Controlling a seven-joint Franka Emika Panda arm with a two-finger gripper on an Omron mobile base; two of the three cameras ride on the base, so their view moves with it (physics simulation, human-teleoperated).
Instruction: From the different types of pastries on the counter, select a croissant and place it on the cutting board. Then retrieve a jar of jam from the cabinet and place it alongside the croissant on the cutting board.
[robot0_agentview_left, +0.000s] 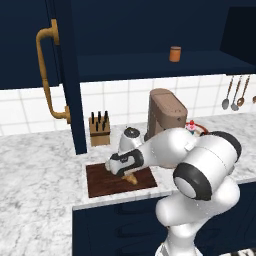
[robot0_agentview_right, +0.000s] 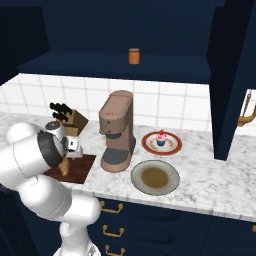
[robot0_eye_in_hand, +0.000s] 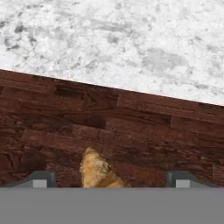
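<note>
The golden-brown croissant (robot0_agentview_left: 131, 178) (robot0_agentview_right: 65, 168) (robot0_eye_in_hand: 97, 171) lies on the dark reddish-brown cutting board (robot0_agentview_left: 100, 183) (robot0_agentview_right: 84, 167) (robot0_eye_in_hand: 131, 122). My gripper (robot0_agentview_left: 124, 172) (robot0_agentview_right: 68, 158) (robot0_eye_in_hand: 111, 177) hangs just over it, open, with one fingertip on each side of the pastry and gaps between. The orange-brown jar of jam (robot0_agentview_left: 175, 53) (robot0_agentview_right: 133, 55) stands on the shelf of the open navy cabinet (robot0_agentview_left: 150, 62) (robot0_agentview_right: 125, 65), far above the arm. A cupcake (robot0_agentview_left: 191, 125) (robot0_agentview_right: 161, 137) sits on a red-rimmed plate (robot0_agentview_right: 172, 146) on the marbled counter (robot0_agentview_left: 40, 175) (robot0_agentview_right: 210, 175).
A tall brown coffee machine (robot0_agentview_left: 165, 112) (robot0_agentview_right: 117, 130) stands right of the board, and a knife block (robot0_agentview_left: 99, 129) (robot0_agentview_right: 67, 117) behind it. A round beige plate (robot0_agentview_right: 155, 177) lies at the counter's front. The cabinet door (robot0_agentview_left: 65, 75) (robot0_agentview_right: 227, 75) with brass handle (robot0_agentview_left: 47, 75) stands open.
</note>
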